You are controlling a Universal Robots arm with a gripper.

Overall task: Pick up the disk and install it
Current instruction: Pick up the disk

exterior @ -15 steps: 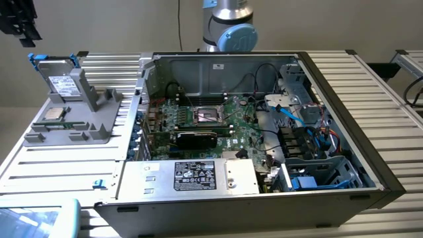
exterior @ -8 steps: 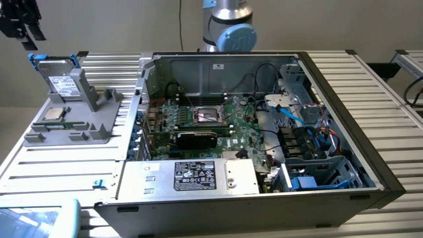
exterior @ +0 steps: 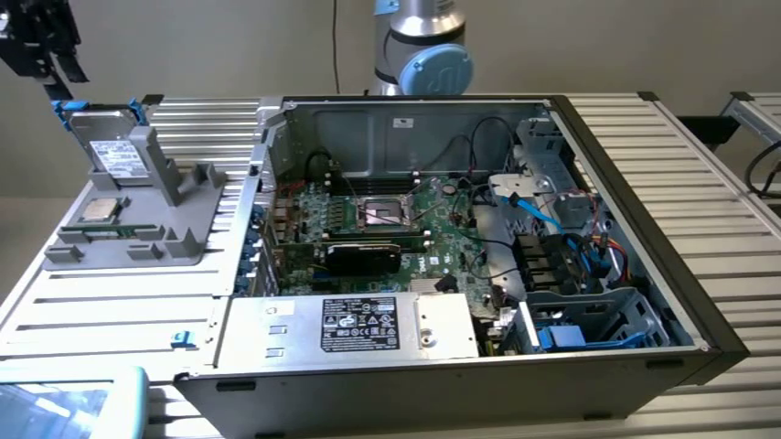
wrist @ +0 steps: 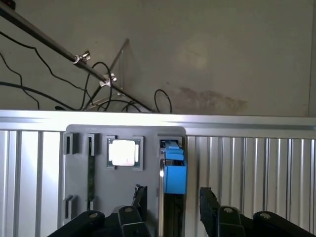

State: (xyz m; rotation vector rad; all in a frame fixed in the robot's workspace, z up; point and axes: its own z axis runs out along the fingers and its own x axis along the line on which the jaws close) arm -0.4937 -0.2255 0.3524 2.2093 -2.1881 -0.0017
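Disk (exterior: pixel 108 146) — a flat silver-grey slab with a white label and a blue plastic frame — stands on edge in the grey moulded holder (exterior: pixel 146 229), at ten o'clock in the exterior view. The black gripper (exterior: pixel 64 78) hangs just above it towards eleven, jaws spread wide and holding nothing. A square shiny chip (exterior: pixel 102 208) lies flat at the disk's six o'clock; the open metal case (exterior: pixel 683 274) sits at three.

Open black computer case (exterior: pixel 427 391) on ribbed aluminium worktop (exterior: pixel 98 311), green motherboard (exterior: pixel 454 240) inside, grey plastic holder (exterior: pixel 183 240) alongside, square silver processor chip (exterior: pixel 102 209) on holder.
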